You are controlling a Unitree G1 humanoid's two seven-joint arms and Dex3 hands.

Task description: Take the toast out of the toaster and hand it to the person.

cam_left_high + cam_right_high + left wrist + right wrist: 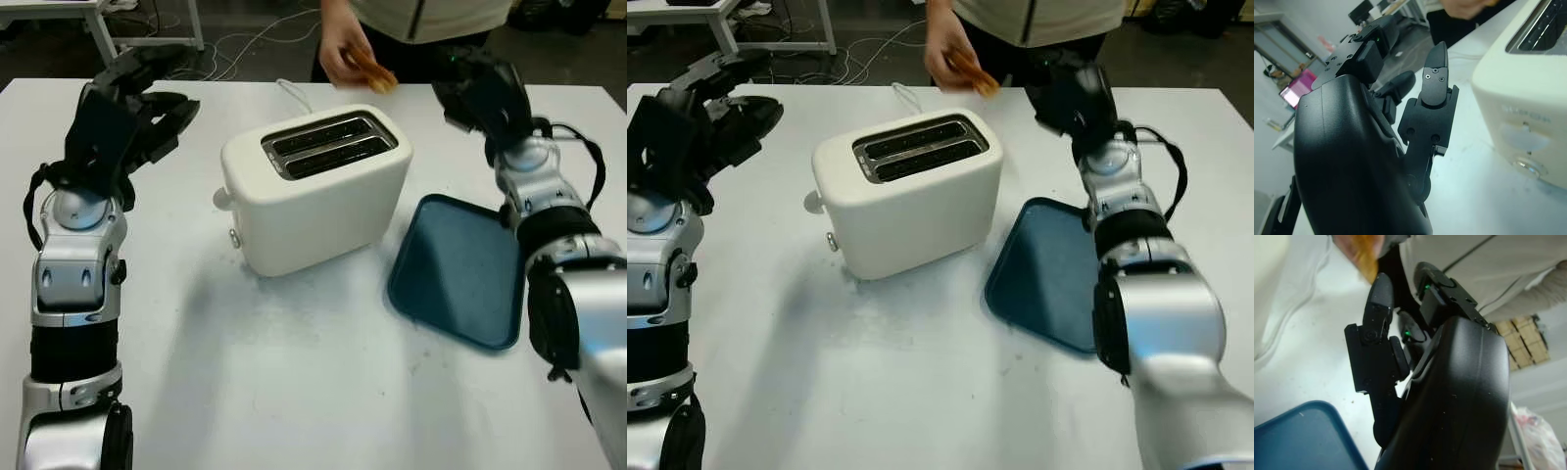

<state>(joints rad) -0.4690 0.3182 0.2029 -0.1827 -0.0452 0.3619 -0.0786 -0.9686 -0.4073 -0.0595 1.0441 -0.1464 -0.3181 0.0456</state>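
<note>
From the head camera, the toaster (313,191) stands mid-table (294,392) with both slots dark and apparently empty, and a blue tray (460,269) lies just beside it on the robot's right. The toast (372,73) is at the far edge, pinched in the person's hand (343,54), so the handover looks essentially done. The right hand (480,83) hangs near that toast, a little apart from it, open and holding nothing. The left hand (127,108) is raised over the table on the other side of the toaster, well apart from it, also open. In the left wrist view, the left hand's fingers (1435,83) point up past the toaster's side wall without touching, and nothing lies between them. In the right wrist view, the right hand's fingers (1378,308) point up at the toast with a gap between, and the tray's corner sits below. The likely trouble now is the withdrawal: the right arm pulling back could clip the person's hand or knock the toast loose, and a low elbow could shove the tray or bump the toaster.
</note>
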